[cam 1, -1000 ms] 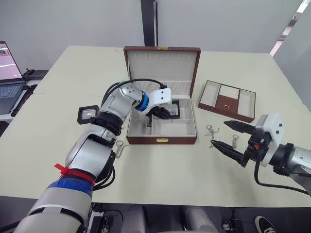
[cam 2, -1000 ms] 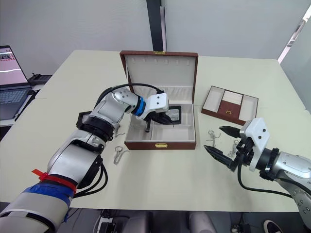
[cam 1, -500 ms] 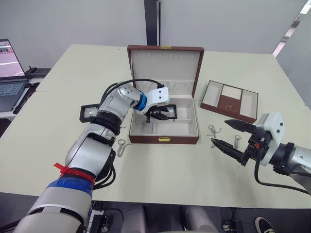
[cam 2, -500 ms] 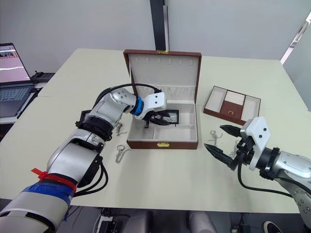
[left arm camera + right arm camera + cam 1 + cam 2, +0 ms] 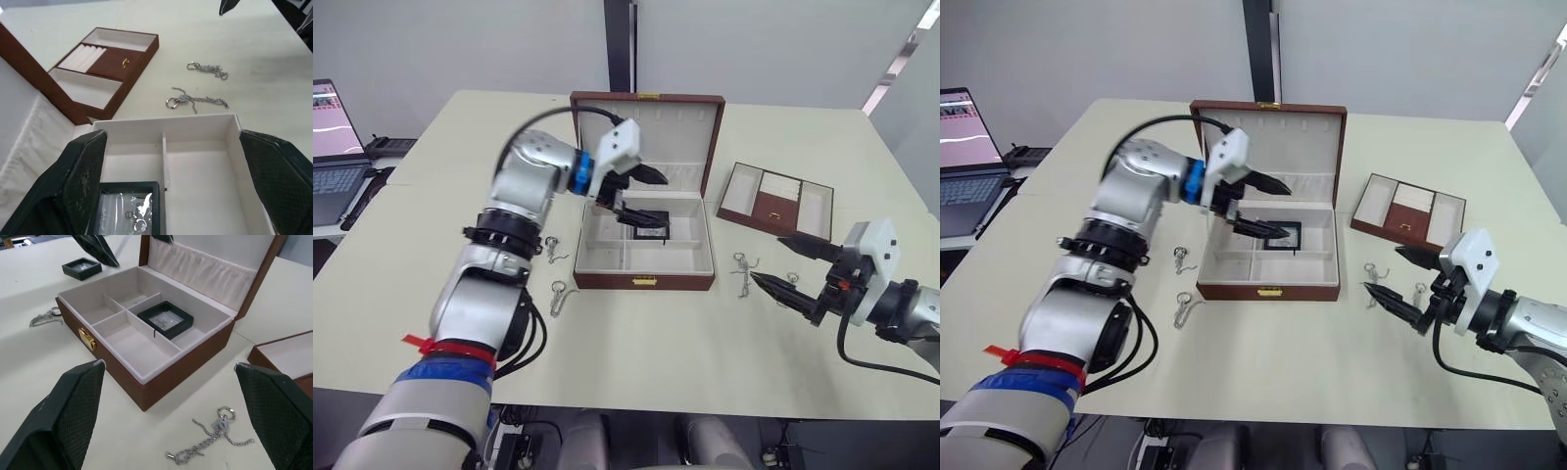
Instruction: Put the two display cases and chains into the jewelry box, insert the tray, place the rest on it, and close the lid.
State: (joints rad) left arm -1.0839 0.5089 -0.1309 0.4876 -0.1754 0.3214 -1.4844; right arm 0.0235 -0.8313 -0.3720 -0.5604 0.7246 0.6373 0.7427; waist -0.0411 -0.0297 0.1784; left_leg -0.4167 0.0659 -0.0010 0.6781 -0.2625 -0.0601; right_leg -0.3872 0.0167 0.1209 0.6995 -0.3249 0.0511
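The jewelry box (image 5: 644, 230) stands open mid-table, brown outside and lined in cream, its lid (image 5: 648, 132) upright at the back and a gold clasp (image 5: 640, 281) on its front wall. Dividers split the inside into several compartments; one black-framed display case (image 5: 165, 319) lies flat in the rear right compartment, clear-topped, with small silver pieces inside that are too fine to identify. The other compartments look bare.

The left gripper (image 5: 641, 197) hangs over the box, above the case and clear of it, fingers spread wide and holding nothing. The right gripper (image 5: 795, 268) hovers low over the table to the right of the box, its fingers also wide apart and empty — one tip reaches toward the two chains (image 5: 740, 267) lying between it and the box.

A second display case (image 5: 81, 268) sits on the table left of the box; in the head views the left arm covers it. Two more chains (image 5: 1180, 258) lie on that side, near the box's front left corner, both clear of the arm. The tray (image 5: 773, 199) rests just to the right of the box, brown with cream sections, ring rolls at its far side and a small gold pull on its brown middle panel.

A laptop (image 5: 333, 137) at the far left is cut off by the frame edge. In the left wrist view the case is clipped at the lower edge, so perhaps only its upper half shows.
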